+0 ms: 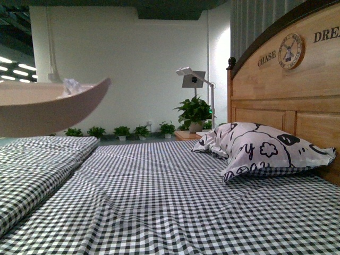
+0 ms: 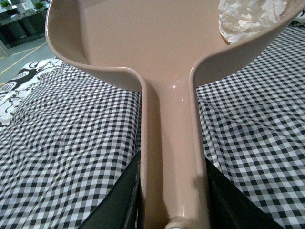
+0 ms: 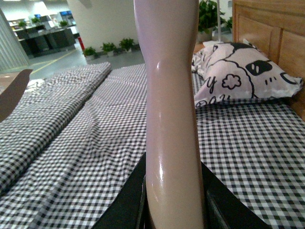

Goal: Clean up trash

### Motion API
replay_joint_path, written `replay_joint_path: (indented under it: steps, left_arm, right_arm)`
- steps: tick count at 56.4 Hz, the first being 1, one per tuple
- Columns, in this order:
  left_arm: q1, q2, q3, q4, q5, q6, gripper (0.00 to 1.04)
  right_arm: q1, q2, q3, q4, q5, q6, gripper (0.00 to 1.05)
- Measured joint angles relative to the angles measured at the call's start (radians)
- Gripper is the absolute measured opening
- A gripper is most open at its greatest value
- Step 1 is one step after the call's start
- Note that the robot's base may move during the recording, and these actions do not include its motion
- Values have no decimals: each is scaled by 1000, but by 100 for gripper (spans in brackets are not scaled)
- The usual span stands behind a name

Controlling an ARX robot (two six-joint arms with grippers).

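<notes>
Trash [image 2: 250,18] inside unlabelled dustpan [image 2: 157,43]

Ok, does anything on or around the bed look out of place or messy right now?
Nothing is spilled. The crumpled white wad sits inside the dustpan, held above the checked bedcover. The pillow lies at an angle against the headboard. No loose scraps show on the cover.

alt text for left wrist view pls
The left gripper holds the handle of a beige plastic dustpan, with a crumpled white paper wad lying in its scoop. Below is a bed covered in black-and-white checked sheet.
</notes>
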Motion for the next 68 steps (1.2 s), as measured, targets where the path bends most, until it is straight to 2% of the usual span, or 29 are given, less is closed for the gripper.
replay_joint_path:
  steps: [5,19,31,34,40,45,46,50,54,59,68]
  left_arm:
    - [-31,-112,-34,-58,-36,-39,28]
    - [-192,-300,-120,-110,-153,-36,28]
    - [-228,-332,-153,-126,-183,-38,28]
    - [-232,-338,-160,-126,-191,-40,28]
    - [-233,-346,-165,-131,-192,-44,28]
    - [-233,-346,-171,-131,-190,-46,28]
    - [-233,-346,-173,-132,-190,-47,28]
    - [-229,-351,-177,-139,-183,-48,28]
    - [-221,-370,-177,-152,-173,-50,28]
    - [-212,-401,-177,-173,-171,-57,28]
    - [-206,-435,-184,-188,-171,-68,28]
  right_arm:
    - [-57,-64,-3,-5,-69,34,20]
    - [-87,-103,-34,27,-67,67,20]
    - [-87,-102,-45,21,-46,92,20]
    - [-55,-106,-45,3,-7,93,20]
    - [68,-119,-44,-58,153,90,20]
    - [229,-127,-42,-105,340,84,20]
    - [247,-127,-42,-106,352,84,20]
    - [422,-128,-42,-116,549,82,20]
    - [511,-130,-42,-116,663,80,20]
    - [532,-139,-45,-114,723,77,20]
    - [505,-156,-68,-122,693,74,20]
